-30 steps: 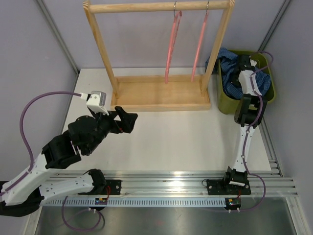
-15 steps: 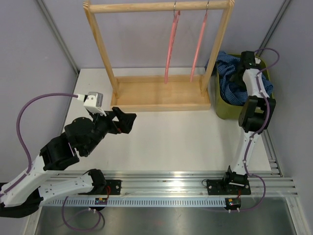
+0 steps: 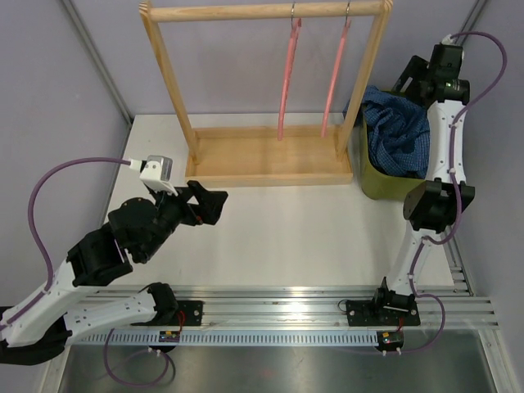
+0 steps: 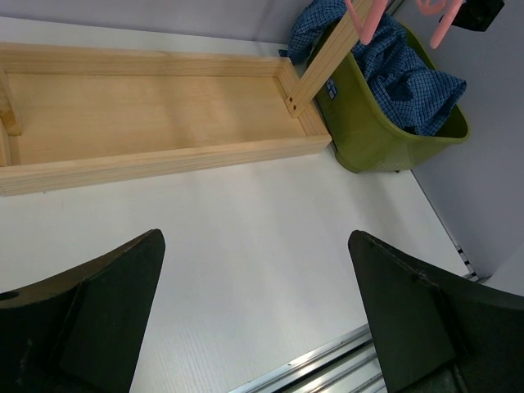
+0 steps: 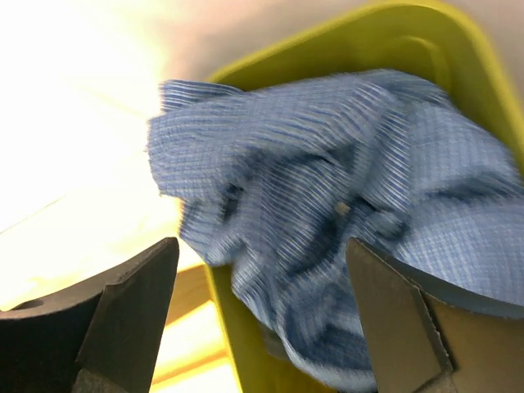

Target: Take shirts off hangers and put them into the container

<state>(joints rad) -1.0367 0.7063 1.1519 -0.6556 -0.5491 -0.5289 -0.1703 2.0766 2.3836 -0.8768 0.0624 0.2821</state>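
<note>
The blue checked shirt (image 3: 399,131) lies crumpled in the olive-green container (image 3: 371,182) at the right, spilling over its left rim. Both pink hangers (image 3: 287,74) (image 3: 334,72) hang bare from the rack's top rail. My right gripper (image 3: 412,80) hovers above the container's far end, open, with nothing between its fingers. Its wrist view looks down on the shirt (image 5: 344,164) and the container's rim (image 5: 458,33) through the open right gripper (image 5: 262,244). My left gripper (image 3: 214,203) is open over the table; in its own view the left gripper (image 4: 254,237) frames bare tabletop, with the container (image 4: 360,139) far off.
The light wooden rack (image 3: 262,164) stands at the back of the table, its right post right against the container. Grey walls close in behind and on both sides. An aluminium rail (image 3: 286,304) runs along the near edge.
My right gripper has opened and risen up and back out of the container, leaving the blue shirt inside. The left arm has barely shifted.
</note>
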